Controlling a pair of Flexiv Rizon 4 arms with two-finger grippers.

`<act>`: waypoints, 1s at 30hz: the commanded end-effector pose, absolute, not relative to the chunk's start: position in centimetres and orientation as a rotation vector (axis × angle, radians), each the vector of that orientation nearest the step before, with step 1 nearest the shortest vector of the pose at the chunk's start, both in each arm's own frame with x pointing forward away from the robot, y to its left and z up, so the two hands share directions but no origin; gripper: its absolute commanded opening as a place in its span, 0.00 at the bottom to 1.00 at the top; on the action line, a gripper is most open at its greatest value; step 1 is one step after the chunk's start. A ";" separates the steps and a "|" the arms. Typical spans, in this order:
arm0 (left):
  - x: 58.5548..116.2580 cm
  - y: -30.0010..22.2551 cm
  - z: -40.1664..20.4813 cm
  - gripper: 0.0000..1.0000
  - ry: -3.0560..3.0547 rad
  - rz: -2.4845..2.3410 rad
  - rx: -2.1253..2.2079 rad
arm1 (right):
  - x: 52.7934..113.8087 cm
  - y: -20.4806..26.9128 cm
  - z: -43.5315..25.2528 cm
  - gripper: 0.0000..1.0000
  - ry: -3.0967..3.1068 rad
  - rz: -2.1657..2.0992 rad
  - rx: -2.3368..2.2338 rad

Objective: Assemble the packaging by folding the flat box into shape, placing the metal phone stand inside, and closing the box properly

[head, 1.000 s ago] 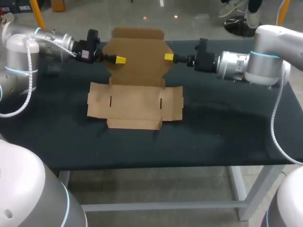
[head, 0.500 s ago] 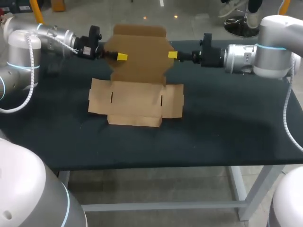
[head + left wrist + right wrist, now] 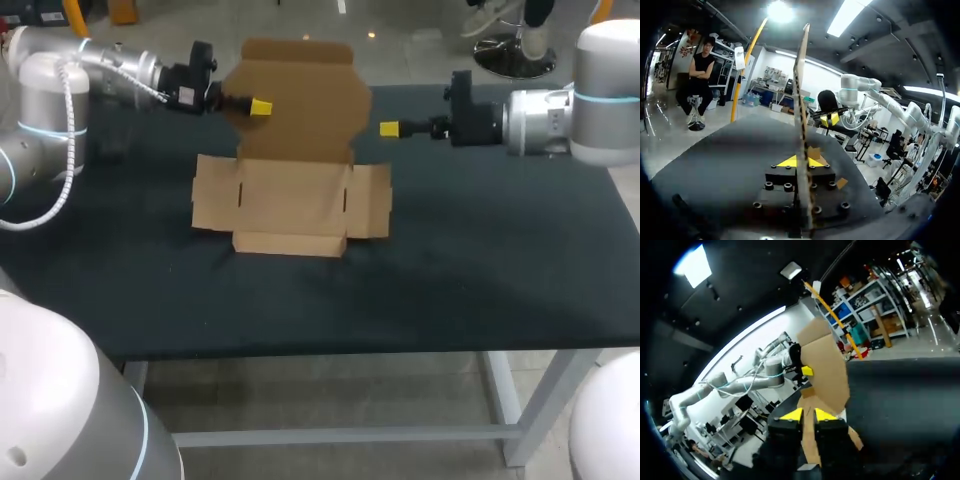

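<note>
A flat brown cardboard box blank (image 3: 290, 200) lies on the dark table, its rear panel (image 3: 300, 100) lifted upright. My left gripper (image 3: 258, 107) is shut on that panel's left edge. In the left wrist view the cardboard (image 3: 801, 100) runs edge-on between the yellow tips of the left gripper (image 3: 801, 161). My right gripper (image 3: 390, 129) hangs just right of the panel's right edge, clear of it. Its fingers stand a narrow gap apart and hold nothing. In the right wrist view the panel (image 3: 825, 365) stands ahead of the right gripper (image 3: 808, 415), with the left gripper (image 3: 807, 371) beyond it.
The dark table (image 3: 450, 260) stretches bare to the right and in front of the box. The box's side flaps (image 3: 370, 205) lie flat on it. The table's front edge runs well in front of the front flap (image 3: 288, 243).
My right gripper has let go of the panel's right edge and drawn back to the right. The left gripper keeps its hold, and the panel stands a little higher.
</note>
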State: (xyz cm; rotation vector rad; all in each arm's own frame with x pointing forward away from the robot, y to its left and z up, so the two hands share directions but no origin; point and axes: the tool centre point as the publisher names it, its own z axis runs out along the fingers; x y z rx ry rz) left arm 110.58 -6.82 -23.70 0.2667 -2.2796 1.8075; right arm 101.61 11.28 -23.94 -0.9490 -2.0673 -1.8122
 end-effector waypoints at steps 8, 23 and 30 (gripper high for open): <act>110.5 -8.1 -22.2 0.00 -2.321 1.804 0.246 | 96.6 9.3 -23.5 0.00 -2.235 -1.809 -1.099; 110.5 -8.1 -22.2 0.00 -2.321 1.804 0.246 | 96.6 9.3 -23.5 0.00 -2.235 -1.809 -1.099; 110.3 -8.1 -22.1 0.00 -2.308 1.825 0.250 | 95.6 10.8 -23.6 0.00 -2.329 -1.790 -1.019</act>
